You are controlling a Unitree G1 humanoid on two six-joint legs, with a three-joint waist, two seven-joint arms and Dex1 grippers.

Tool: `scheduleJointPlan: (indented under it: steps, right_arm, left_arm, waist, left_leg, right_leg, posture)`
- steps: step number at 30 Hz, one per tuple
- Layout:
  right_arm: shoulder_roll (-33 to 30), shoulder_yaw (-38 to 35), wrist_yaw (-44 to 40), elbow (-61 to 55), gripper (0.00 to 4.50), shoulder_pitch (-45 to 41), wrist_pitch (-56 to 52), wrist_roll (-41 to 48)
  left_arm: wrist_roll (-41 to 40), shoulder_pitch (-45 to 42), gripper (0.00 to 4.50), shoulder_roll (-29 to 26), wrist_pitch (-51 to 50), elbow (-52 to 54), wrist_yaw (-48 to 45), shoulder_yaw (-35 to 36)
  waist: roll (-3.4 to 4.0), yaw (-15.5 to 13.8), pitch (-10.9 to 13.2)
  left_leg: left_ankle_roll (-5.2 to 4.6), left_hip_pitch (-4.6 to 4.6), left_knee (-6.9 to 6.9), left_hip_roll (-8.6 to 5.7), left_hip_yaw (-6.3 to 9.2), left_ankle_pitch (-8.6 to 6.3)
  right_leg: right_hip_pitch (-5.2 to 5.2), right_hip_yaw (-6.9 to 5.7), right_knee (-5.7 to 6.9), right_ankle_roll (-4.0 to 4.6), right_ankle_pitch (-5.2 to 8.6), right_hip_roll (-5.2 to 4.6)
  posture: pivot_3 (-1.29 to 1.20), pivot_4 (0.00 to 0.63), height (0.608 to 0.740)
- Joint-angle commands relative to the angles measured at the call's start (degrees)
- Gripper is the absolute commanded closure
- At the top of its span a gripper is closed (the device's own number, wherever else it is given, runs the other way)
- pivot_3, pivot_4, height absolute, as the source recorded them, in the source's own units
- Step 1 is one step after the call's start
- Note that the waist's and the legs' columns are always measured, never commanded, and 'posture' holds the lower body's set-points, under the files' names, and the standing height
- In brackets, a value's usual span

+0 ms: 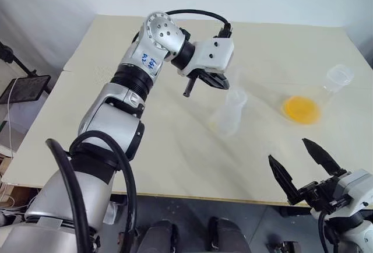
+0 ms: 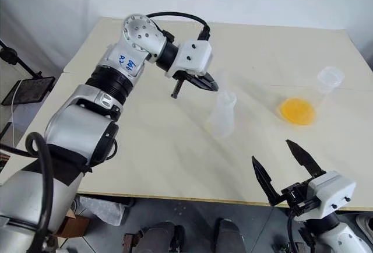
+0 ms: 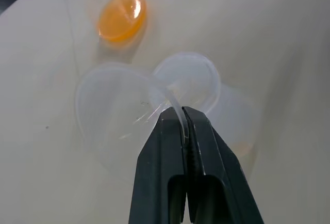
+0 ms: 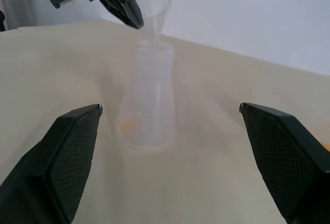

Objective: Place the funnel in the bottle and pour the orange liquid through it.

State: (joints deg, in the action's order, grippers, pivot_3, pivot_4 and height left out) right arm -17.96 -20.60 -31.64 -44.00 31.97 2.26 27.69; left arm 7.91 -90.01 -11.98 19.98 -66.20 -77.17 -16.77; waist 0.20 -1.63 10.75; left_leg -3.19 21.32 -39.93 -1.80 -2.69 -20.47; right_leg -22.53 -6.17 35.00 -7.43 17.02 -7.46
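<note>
My left gripper (image 1: 224, 83) is shut on the rim of the clear funnel (image 4: 151, 6). It holds the funnel right above the neck of the small clear bottle (image 1: 229, 113), which stands mid-table. The funnel's spout points down at the bottle's mouth (image 3: 188, 77); I cannot tell whether it is inside. The orange liquid (image 1: 301, 109) lies in the bottom of a larger clear flask (image 1: 338, 77) to the right of the bottle. My right gripper (image 1: 288, 150) is open with nothing in it, near the table's front edge, short of the flask.
The pale table (image 1: 175, 154) ends in a front edge just past my right gripper. A faint orange trace (image 4: 128, 126) sits in the bottle's base. A dark stand (image 1: 23, 87) is off the table at the left.
</note>
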Motion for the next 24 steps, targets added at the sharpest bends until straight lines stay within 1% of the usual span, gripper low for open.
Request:
scheduleJointPlan:
  steps: [1,8,13,15,16,19,20,22,24]
  right_arm:
    - [-0.38,-0.12,0.97,-1.93,0.0,-0.07,0.22,0.36]
    - [-0.32,-0.01,1.37,-1.43,0.0,-0.24,0.46,0.14]
    - [0.51,-1.37,2.95,-0.47,0.0,-1.35,1.34,-0.01]
    - [1.2,-2.33,4.43,0.11,0.0,-2.02,2.07,-1.13]
    - [2.0,-3.68,6.16,0.67,0.0,-2.46,2.66,-2.21]
    - [3.55,-8.18,10.7,1.78,0.0,-2.54,2.42,-3.73]
    - [4.08,-10.05,12.93,1.81,0.0,-2.16,0.48,-2.67]
    - [4.91,-14.85,17.37,2.05,0.0,-0.56,-3.18,-0.85]
    - [5.64,-18.28,16.8,2.53,0.0,1.31,-1.46,0.73]
  left_arm:
    - [-0.79,-2.61,3.88,0.97,-0.65,0.31,1.03,1.76]
    - [-2.16,-2.17,1.69,1.59,-1.45,0.98,-0.89,3.73]
    - [-6.62,0.59,0.14,0.67,-6.55,2.0,-5.31,7.83]
    - [-8.61,2.62,0.06,-0.38,-8.88,2.53,-5.83,10.04]
    - [-10.5,4.25,0.06,-1.41,-11.41,3.03,-6.21,11.92]
    - [-15.21,9.57,0.06,-4.83,-14.26,5.14,-5.38,17.16]
    - [-17.06,11.33,0.06,-5.87,-15.32,5.74,-3.79,19.47]
    - [-20.87,16.76,0.06,-8.6,-16.89,8.33,-3.95,23.53]
    - [-23.3,23.0,0.06,-11.05,-19.08,13.06,-5.47,25.34]
  waist:
    - [0.0,0.01,0.0]
    - [0.0,0.03,0.0]
    - [0.01,0.1,0.0]
    - [0.01,0.14,-0.01]
    - [0.03,0.18,-0.01]
    - [0.05,0.48,-0.03]
    - [0.05,0.48,-0.03]
    - [0.06,0.37,-0.04]
    - [0.1,0.39,-0.06]
  left_leg:
    - [0.0,0.0,0.0,0.0,0.0,0.0]
    - [-0.01,-0.01,-0.02,0.0,0.0,0.01]
    - [-0.02,0.0,-0.02,0.0,0.0,0.01]
    - [-0.02,-0.04,-0.02,0.0,0.0,0.01]
    - [-0.01,-0.06,-0.02,0.01,0.0,0.01]
    - [-0.01,-0.09,-0.03,0.02,0.0,0.01]
    - [-0.01,-0.09,-0.03,0.02,0.0,0.01]
    - [0.0,-0.08,-0.04,0.02,0.05,0.01]
    - [0.01,-0.09,-0.04,0.02,0.07,0.0]
  right_leg:
    - [0.0,0.0,0.01,0.0,0.0,0.0]
    - [0.0,0.0,0.04,0.0,0.0,0.0]
    - [0.0,0.0,0.05,0.0,0.0,0.0]
    - [0.01,0.01,0.09,0.0,0.0,-0.01]
    - [0.01,0.0,0.11,0.0,0.0,0.0]
    - [-0.11,0.05,0.39,0.0,0.0,-0.03]
    - [-0.13,0.05,0.43,0.0,0.0,-0.03]
    - [-0.16,0.05,0.5,0.0,0.0,-0.05]
    - [-0.15,0.07,0.53,0.0,0.0,-0.1]
  posture:
    - [0.0,0.15,0.74]
    - [0.0,0.15,0.74]
    - [0.0,0.15,0.74]
    - [0.0,0.15,0.74]
    - [0.0,0.15,0.74]
    - [0.0,0.15,0.74]
    - [0.0,0.15,0.74]
    - [0.0,0.15,0.74]
    - [0.0,0.15,0.74]
